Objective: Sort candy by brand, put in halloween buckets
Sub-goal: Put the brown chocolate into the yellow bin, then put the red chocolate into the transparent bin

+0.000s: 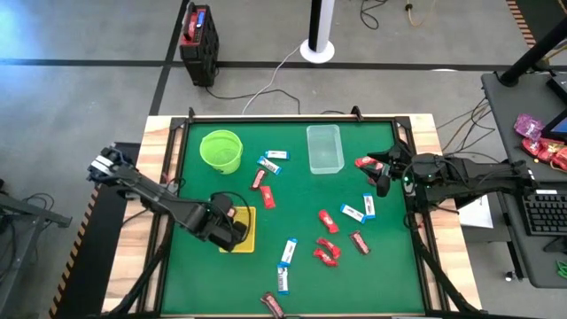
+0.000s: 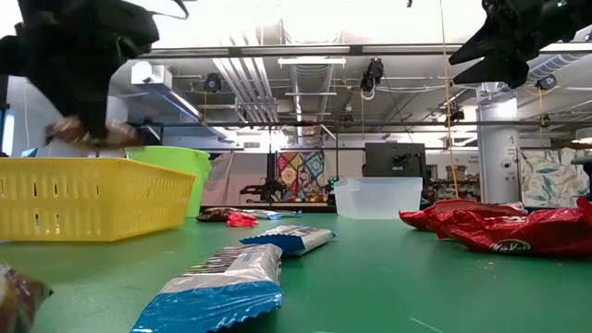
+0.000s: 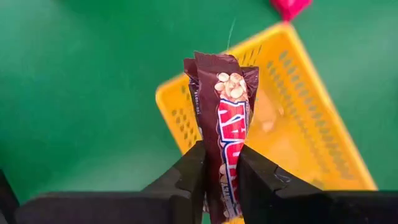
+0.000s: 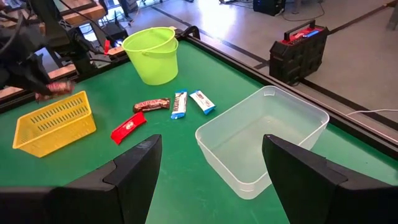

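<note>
My left gripper (image 1: 232,229) is shut on a dark brown candy bar (image 3: 224,99) and hovers over the yellow basket (image 1: 246,241), near the table's left near side. In the low view the bar (image 2: 88,132) sits just above the basket's rim (image 2: 92,165). My right gripper (image 4: 211,168) is open and holds nothing; it is raised above the table's right side, beside the clear tub (image 4: 264,143). The lime-green bucket (image 1: 221,150) stands at the far left. Red, blue-and-white and brown bars lie loose on the green mat, among them a red one (image 1: 327,220) and a blue-and-white one (image 1: 288,252). My left gripper pinches the dark brown bar between its two fingers (image 3: 189,171) near one end (image 3: 227,158), and the rest of the bar sticks out past the fingertips. The fingers come from above. The bar is lifted clear, over the basket's open top.
A red bar (image 1: 365,163) lies close under my right gripper. Several bars cluster at the mat's middle right (image 1: 353,213), and a brown one (image 1: 273,304) lies at the near edge. Raised black rails (image 1: 159,177) border the mat. A black case (image 1: 198,40) stands on the floor beyond the table.
</note>
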You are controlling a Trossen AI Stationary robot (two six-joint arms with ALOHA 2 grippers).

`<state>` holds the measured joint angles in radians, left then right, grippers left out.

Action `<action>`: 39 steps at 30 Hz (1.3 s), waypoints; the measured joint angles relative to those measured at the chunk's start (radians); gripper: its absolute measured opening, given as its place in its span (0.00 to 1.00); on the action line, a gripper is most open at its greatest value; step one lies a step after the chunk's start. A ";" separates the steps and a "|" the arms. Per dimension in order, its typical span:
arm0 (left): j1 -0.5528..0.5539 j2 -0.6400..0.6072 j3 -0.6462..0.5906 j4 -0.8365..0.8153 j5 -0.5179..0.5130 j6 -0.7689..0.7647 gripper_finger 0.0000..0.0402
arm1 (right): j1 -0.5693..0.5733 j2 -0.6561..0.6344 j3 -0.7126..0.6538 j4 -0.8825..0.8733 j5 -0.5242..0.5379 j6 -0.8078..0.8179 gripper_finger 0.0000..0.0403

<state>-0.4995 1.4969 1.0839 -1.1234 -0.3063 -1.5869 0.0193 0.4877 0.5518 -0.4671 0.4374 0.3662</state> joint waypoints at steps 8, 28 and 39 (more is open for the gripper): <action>0.008 -0.006 -0.001 0.016 0.019 0.079 0.30 | 0.000 0.000 0.000 0.005 0.009 0.019 0.68; 0.023 -0.047 0.080 0.711 -0.017 1.531 0.29 | 0.095 0.201 0.021 0.250 -0.238 0.446 0.64; 0.024 -0.342 -0.364 1.178 -0.019 1.489 0.29 | 0.200 0.711 0.369 -0.154 -0.229 0.643 0.57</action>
<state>-0.4759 1.1552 0.7202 0.0548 -0.3257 -0.0981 0.2193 1.1985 0.9211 -0.6212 0.2089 1.0096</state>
